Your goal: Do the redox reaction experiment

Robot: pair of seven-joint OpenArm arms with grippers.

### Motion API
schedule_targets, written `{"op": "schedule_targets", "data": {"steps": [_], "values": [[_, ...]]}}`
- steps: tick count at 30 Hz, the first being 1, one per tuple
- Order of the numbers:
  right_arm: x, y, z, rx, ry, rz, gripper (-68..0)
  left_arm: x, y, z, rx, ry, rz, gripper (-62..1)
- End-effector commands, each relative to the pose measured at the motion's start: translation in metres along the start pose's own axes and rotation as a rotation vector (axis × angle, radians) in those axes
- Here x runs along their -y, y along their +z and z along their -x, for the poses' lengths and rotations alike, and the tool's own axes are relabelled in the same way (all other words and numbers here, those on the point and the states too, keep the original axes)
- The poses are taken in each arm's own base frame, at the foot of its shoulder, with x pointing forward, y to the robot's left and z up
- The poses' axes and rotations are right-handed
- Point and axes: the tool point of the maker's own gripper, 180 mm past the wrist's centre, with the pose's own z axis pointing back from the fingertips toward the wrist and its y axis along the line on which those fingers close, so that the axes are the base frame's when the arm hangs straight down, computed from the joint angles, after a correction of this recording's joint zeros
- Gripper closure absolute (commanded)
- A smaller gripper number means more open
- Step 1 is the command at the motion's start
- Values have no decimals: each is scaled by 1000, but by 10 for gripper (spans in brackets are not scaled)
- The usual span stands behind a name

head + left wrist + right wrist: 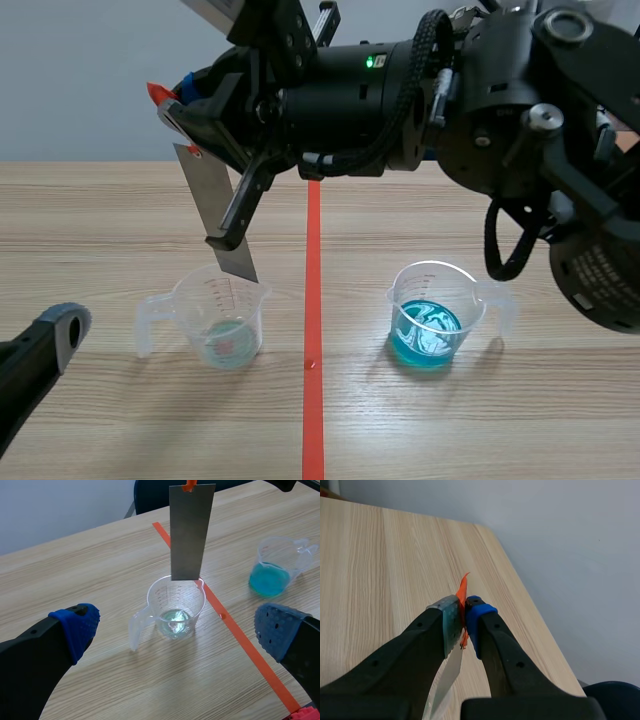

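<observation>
While the right gripper (464, 617) pinches the metal strip (208, 200) by its top, upper left of frame, the strip hangs nearly upright, lower end at the rim of the pale-liquid cup (222, 320) directly below; the left gripper (176, 627) sits spread, lower left.

The right arm (480, 100) comes in raised from the right and lies across past the middle, its wrist turned so that the right gripper (178, 112) stands high above the clear cup (220, 320). Its two fingers (480, 622) are pressed together on the top end of a metal strip (191, 530), which hangs down with its lower edge at the cup's rim. The left arm (20, 385) lies low, on the near side of the cup and off to its left. The left gripper (177, 627) points at the cup with its blue-padded fingers (75, 627) spread wide and holding nothing, the cup ahead of the gap between them.
</observation>
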Motion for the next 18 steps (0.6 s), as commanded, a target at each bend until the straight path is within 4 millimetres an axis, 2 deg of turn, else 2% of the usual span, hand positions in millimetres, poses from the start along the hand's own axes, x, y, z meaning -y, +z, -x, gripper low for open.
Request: {"op": "schedule_targets", "data": {"steps": [1, 18], "values": [[7, 1, -17, 41, 20, 13, -8, 1, 1, -4, 14, 11, -1, -623], [6, 1, -21, 53, 27, 12, -8, 1, 1, -4, 14, 11, -1, -623]]}}
